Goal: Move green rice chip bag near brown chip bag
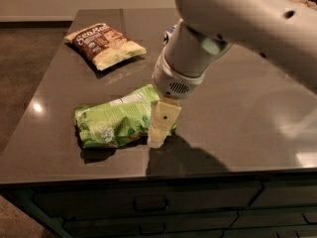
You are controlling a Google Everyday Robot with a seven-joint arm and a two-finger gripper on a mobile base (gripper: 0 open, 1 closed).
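The green rice chip bag lies flat near the front left of the dark counter. The brown chip bag lies at the back left, apart from the green bag. My gripper hangs from the white arm at the right end of the green bag, its cream fingers pointing down over the bag's edge. The arm covers the middle of the counter and hides most of what lies behind it.
The dark grey counter has its front edge just below the gripper, with drawers underneath. A sliver of the blue-and-white bag peeks out behind the arm at the back. Brown floor lies to the left.
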